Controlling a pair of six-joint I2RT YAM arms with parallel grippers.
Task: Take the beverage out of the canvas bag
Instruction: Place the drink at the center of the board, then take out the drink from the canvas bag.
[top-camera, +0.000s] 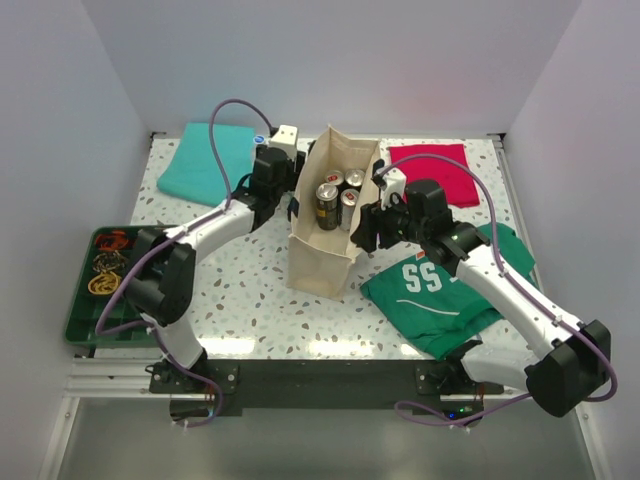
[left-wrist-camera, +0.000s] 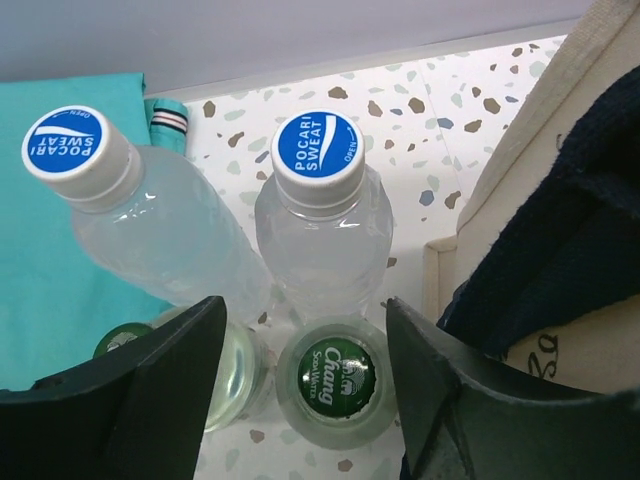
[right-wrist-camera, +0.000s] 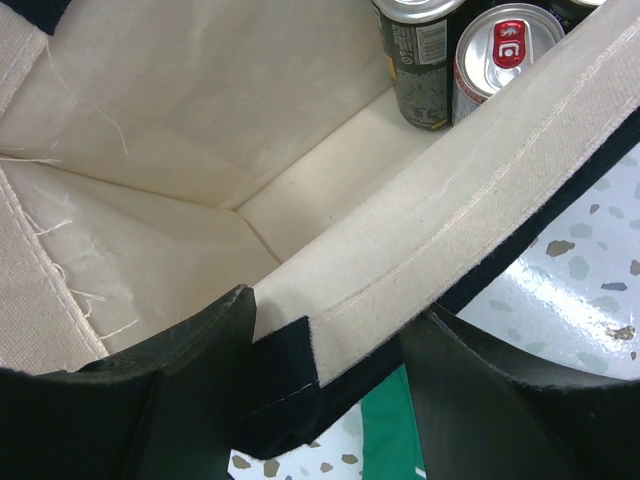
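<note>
The beige canvas bag (top-camera: 322, 245) stands upright mid-table with several beverage cans (top-camera: 328, 205) inside. The right wrist view shows a dark can (right-wrist-camera: 420, 50) and a red-topped can (right-wrist-camera: 505, 45) at the bag's far end. My right gripper (top-camera: 366, 228) (right-wrist-camera: 330, 320) is open and straddles the bag's right rim (right-wrist-camera: 450, 240) at the navy strap, one finger inside and one outside. My left gripper (top-camera: 270, 178) (left-wrist-camera: 305, 310) is open left of the bag. It sits around a green-capped Chang bottle (left-wrist-camera: 337, 375) on the table, with a gap on each side.
Two Pocari Sweat bottles (left-wrist-camera: 320, 190) (left-wrist-camera: 110, 190) and a second green-capped bottle (left-wrist-camera: 225, 370) stand beside the Chang bottle. A teal cloth (top-camera: 205, 160) lies back left, a red cloth (top-camera: 435, 170) back right, a green jersey (top-camera: 450, 290) right. A green tray (top-camera: 100, 290) sits at the left edge.
</note>
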